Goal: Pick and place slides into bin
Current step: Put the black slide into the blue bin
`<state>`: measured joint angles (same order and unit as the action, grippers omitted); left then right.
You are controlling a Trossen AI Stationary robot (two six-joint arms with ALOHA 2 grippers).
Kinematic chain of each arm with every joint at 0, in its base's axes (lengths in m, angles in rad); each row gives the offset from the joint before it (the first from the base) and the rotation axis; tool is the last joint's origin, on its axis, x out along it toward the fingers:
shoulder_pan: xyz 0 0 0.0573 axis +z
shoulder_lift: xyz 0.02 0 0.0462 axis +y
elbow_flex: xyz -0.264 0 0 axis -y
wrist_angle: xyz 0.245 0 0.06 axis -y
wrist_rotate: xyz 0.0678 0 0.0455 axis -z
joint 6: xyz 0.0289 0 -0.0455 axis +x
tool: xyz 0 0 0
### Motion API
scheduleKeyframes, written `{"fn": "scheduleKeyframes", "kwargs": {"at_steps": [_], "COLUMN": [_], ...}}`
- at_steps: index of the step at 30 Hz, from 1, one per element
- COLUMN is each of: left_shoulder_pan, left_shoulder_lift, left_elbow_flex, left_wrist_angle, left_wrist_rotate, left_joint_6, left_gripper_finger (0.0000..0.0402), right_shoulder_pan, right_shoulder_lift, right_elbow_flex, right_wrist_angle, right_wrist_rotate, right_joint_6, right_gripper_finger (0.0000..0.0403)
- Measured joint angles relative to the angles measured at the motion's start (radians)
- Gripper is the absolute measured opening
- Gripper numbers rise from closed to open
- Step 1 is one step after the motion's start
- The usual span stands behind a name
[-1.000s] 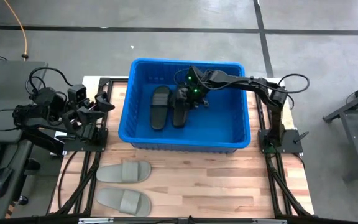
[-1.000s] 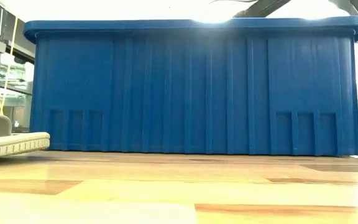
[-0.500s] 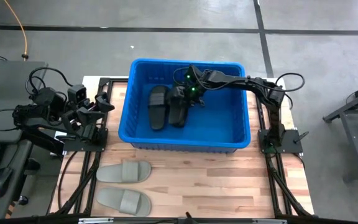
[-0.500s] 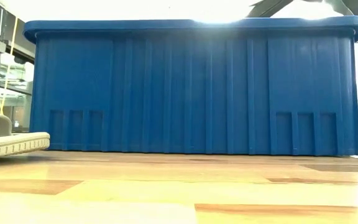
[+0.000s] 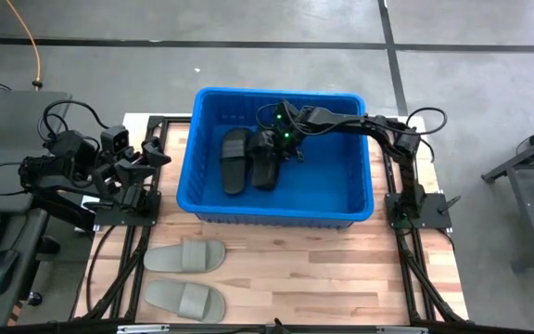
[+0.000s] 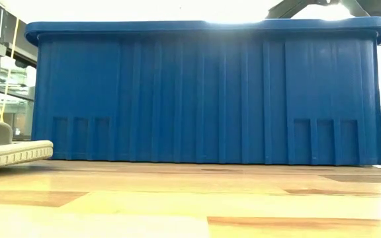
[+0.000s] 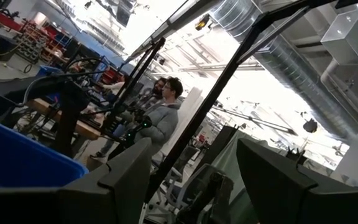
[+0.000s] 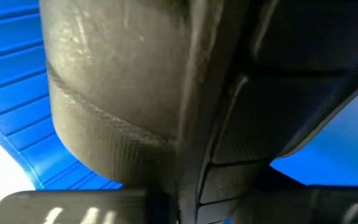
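The blue bin (image 5: 276, 215) stands at the table's far middle; its ribbed wall fills the low view (image 6: 204, 92). One black slide (image 5: 236, 160) lies flat on the bin's floor. My right gripper (image 5: 282, 139) reaches into the bin from the right and is shut on a second black slide (image 5: 266, 162), right beside the first. That slide fills the right wrist view (image 8: 166, 93). Two light grey slides (image 5: 185, 255) (image 5: 185, 299) lie on the near left of the table. My left gripper (image 7: 191, 186) is open and empty, raised off the table's left edge. My right gripper holds the black slide at its far end (image 5: 273, 141), coming from the table's right and slanting down into the bin. The gripper itself hides the place of contact. The slide lies lengthwise, near to far; I cannot tell whether it rests on the bin's floor.
The bin's right half (image 5: 332, 176) is bare floor. The wooden table (image 5: 341, 278) is open in front of the bin on the right. One grey slide shows at the low view's left edge (image 6: 5, 149). People stand in the room behind, in the left wrist view (image 7: 166, 112).
My right gripper has gone a little toward the table's left, inside the bin, carrying the black slide closer to the one lying there.
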<state>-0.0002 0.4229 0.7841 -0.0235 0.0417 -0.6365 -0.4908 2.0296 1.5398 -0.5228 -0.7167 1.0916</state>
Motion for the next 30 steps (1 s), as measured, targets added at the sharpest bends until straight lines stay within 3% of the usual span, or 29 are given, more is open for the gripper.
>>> {"fn": "scheduleKeyframes", "kwargs": {"at_steps": [7,15,19,30], "left_shoulder_pan": [0.000,0.000,0.000,0.000], "left_shoulder_lift": [0.000,0.000,0.000,0.000], "left_elbow_flex": [0.000,0.000,0.000,0.000], "left_wrist_angle": [0.009,0.027,0.027,0.026], "left_wrist_rotate": [0.003,0.003,0.003,0.018], "left_joint_6": [-0.001,-0.001,-0.001,0.000], "left_gripper_finger": [0.0227,0.0227,0.0227,0.0227], "right_shoulder_pan": [0.001,-0.009,-0.008,-0.006], "right_shoulder_lift": [0.000,0.000,0.000,0.000], "right_elbow_flex": [0.000,0.000,0.000,0.000], "right_wrist_angle": [-0.045,-0.127,-0.139,-0.230], "right_wrist_rotate": [0.014,0.101,0.173,0.215], "right_joint_6": [0.000,-0.026,-0.019,-0.075], "right_gripper_finger": [0.0160,0.0245,0.0256,0.0257]}}
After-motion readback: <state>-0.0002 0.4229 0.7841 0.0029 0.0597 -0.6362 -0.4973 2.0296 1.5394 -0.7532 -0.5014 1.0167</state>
